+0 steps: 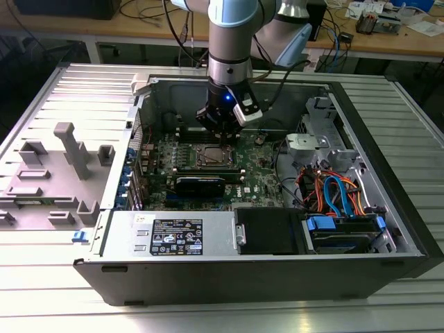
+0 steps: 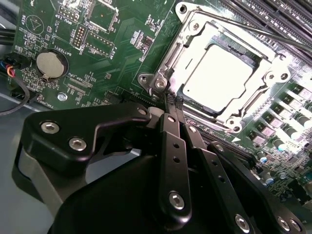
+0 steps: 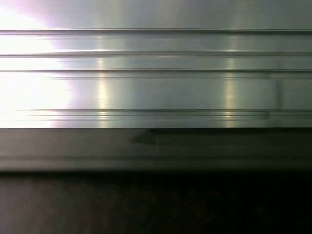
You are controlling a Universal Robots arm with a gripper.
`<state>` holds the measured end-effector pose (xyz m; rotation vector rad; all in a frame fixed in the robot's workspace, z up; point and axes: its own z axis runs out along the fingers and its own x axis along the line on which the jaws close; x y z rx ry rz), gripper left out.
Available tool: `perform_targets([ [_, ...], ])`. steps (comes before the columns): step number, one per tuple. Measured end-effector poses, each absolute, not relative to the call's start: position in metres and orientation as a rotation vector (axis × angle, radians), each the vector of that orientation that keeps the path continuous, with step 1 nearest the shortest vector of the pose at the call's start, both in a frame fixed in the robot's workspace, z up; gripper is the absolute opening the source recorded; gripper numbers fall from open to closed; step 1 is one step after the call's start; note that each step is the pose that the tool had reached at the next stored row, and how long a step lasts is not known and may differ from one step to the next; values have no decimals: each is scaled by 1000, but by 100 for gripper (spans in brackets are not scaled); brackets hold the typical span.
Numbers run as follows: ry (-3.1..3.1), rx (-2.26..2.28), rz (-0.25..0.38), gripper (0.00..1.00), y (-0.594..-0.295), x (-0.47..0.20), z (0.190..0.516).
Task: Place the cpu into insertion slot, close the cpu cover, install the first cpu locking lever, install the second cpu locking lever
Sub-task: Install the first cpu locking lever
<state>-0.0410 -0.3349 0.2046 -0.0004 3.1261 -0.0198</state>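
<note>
Claw (image 2: 173,100) low over the motherboard (image 2: 112,48), and we're right at the corner of the insertion slot (image 2: 170,58)! In the second wrist view we see the two fingers pressed tight together, clenched, with nothing visible between them, and their tips sit just beside the slot's corner bracket.

And look at the cpu (image 2: 219,73): it's seated in the slot, its metal face glaring bright through the window of the cpu cover (image 2: 209,35). The cover lies flat over it, so by our reading the first two steps are done.

That puts us in the lever work, we'd say. One thin locking lever (image 2: 243,28) runs along the far edge of the slot, between the cover and the memory slots (image 2: 273,14). Whether it's hooked under its catch, we can't tell from here. The near side of the slot is partly hidden behind the claw itself.

In the exterior view the arm (image 1: 232,28) reaches straight down into the open computer case (image 1: 208,277), which lies on the ribbed worktop (image 1: 388,305).

What does lever work like this call for? In our judgement, a steady push on a slim, springy rod, down and then sideways under its catch. The tips need to bear squarely on it, because a thin round rod could slip off them. Clearance is tight too, with board components crowding every side.
</note>
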Motion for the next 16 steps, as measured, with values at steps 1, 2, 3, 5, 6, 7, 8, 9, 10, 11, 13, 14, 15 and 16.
perform_targets([
  [1, 3126, 0, -20, 11, -335, -41, 205],
  [2, 3126, -1, -20, 11, -335, -41, 205],
  [3, 3126, -1, -20, 11, -335, -41, 204],
  [5, 3126, -1, -20, 11, -335, -41, 204],
  [6, 3126, -1, -20, 11, -335, -41, 204],
  [7, 3126, -1, -20, 11, -335, -41, 204],
  [8, 3126, -1, -20, 11, -335, -41, 204],
  [9, 3126, -1, -20, 11, -334, -41, 204],
  [10, 3126, -1, -20, 11, -334, -41, 204],
  [11, 3126, -1, -19, 11, -333, -41, 204],
  [13, 3126, -1, -16, 11, -333, -41, 204],
  [14, 3126, -1, -15, 11, -333, -41, 204],
  [15, 3126, -1, -12, 11, -332, -41, 204],
  [16, 3126, -1, -11, 11, -332, -41, 204],
])
